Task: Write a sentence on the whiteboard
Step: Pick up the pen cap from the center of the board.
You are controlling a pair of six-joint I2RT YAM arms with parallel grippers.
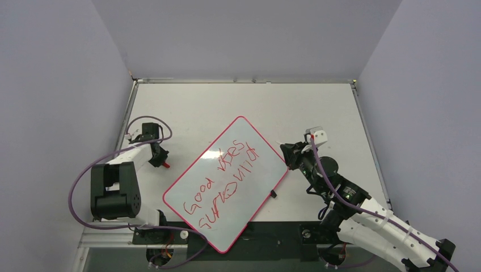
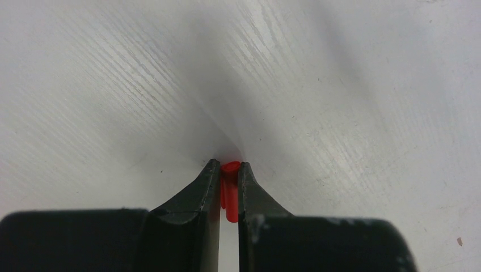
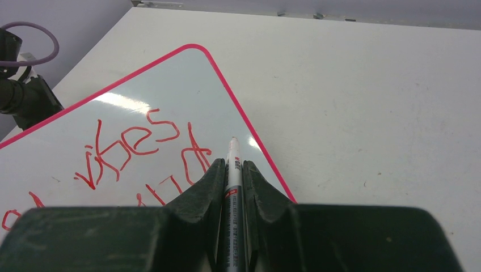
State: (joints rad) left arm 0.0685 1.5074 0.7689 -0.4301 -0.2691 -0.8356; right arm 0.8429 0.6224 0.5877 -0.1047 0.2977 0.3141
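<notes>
The whiteboard [image 1: 238,141], white with a thin pink-red frame, lies tilted across the middle of the table; it also shows in the right wrist view [image 3: 187,79]. The sentence [image 1: 224,181] is on it in red, two lines, "Good vibes" and a scrawl; part shows in the right wrist view [image 3: 136,147]. My right gripper [image 1: 290,154] [image 3: 233,165] is shut on a white marker pen [image 3: 232,170], tip pointing at the board's right edge. My left gripper [image 1: 161,161] [image 2: 229,165] is shut on the red marker cap [image 2: 230,190], close above the tabletop left of the board.
One small black clip sits on the board's near right edge. The board's near corner overhangs the table's front edge by the arm bases. Grey walls close in the table on three sides. A purple cable [image 1: 85,175] loops beside the left arm.
</notes>
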